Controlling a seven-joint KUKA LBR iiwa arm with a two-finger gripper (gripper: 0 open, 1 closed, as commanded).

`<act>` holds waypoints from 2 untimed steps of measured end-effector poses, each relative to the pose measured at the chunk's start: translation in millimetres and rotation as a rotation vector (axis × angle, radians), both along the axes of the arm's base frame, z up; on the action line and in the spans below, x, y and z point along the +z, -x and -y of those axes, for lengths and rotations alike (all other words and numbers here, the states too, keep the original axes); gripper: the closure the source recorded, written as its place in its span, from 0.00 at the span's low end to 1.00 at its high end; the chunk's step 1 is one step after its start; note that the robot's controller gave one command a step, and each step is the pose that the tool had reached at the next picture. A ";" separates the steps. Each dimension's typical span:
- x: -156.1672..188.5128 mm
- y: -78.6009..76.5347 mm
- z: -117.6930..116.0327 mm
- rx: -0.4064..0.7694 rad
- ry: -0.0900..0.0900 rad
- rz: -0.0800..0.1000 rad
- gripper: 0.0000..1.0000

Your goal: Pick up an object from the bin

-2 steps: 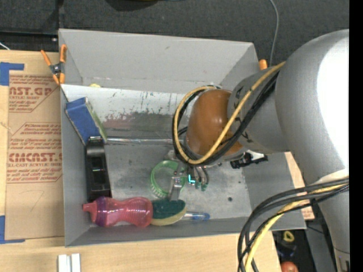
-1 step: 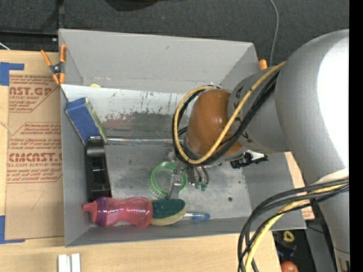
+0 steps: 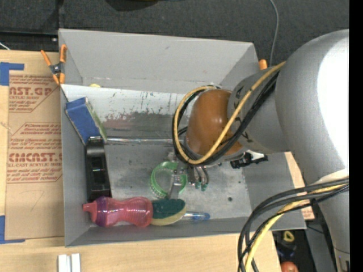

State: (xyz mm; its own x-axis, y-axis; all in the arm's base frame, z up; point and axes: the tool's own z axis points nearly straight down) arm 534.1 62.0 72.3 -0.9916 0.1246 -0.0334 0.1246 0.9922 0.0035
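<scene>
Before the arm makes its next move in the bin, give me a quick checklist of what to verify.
1. Gripper low in the bin, beside the green ring: ok.
2. Ring gripped: cannot tell.
3. Ring apart from the pink bottle: ok.
4. Ring apart from the green sponge just below it: cannot tell.
5. Blue block and black object at the left wall, away from the gripper: ok.

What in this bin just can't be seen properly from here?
All in the camera view:
1. The right part of the bin floor is hidden under the orange cover and the arm.
2. The green ring is partly covered on its right side by the gripper, so whether it is gripped is unclear.
3. The black thing by the left wall is too dark to name.
</scene>
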 end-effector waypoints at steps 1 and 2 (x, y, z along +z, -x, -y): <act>0.0 0.0 0.0 0.000 0.000 0.000 1.00; 1.1 -0.2 1.7 0.040 0.000 0.001 1.00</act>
